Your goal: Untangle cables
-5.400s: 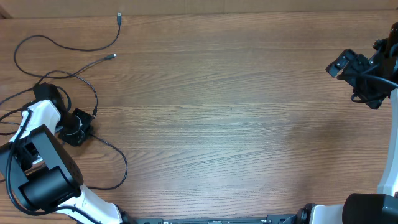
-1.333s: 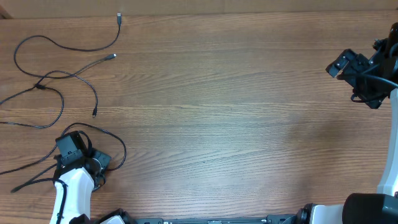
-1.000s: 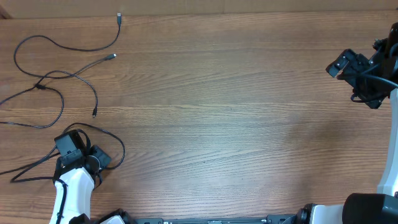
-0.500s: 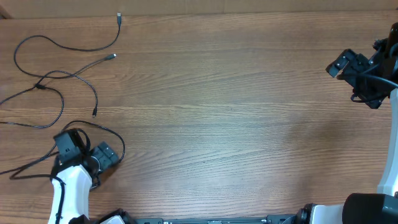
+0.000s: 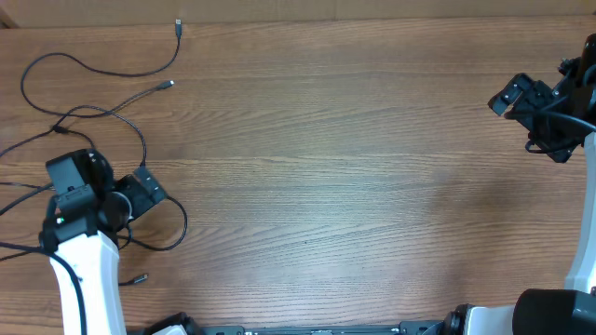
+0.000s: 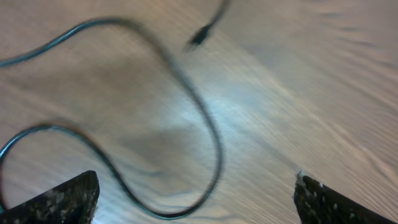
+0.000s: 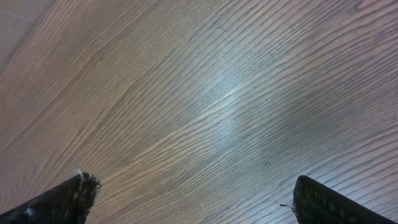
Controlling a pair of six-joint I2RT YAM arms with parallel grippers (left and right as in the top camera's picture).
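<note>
The left fingers [image 6: 68, 200], clamped on a strand a second ago, have sprung wide and let it drop, so the thin black cables [image 5: 58, 127] lie loose but still crossed at the left of the brown wooden worktop [image 5: 354, 167], with the right fingers [image 7: 65, 200] open and idle well apart.

Left fingers [image 6: 68, 202], right fingers [image 7: 68, 205]: wide apart.

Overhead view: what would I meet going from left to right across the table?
Left pincer, open → silvery plug end of a cable → bare wooden table → right pincer, open.
</note>
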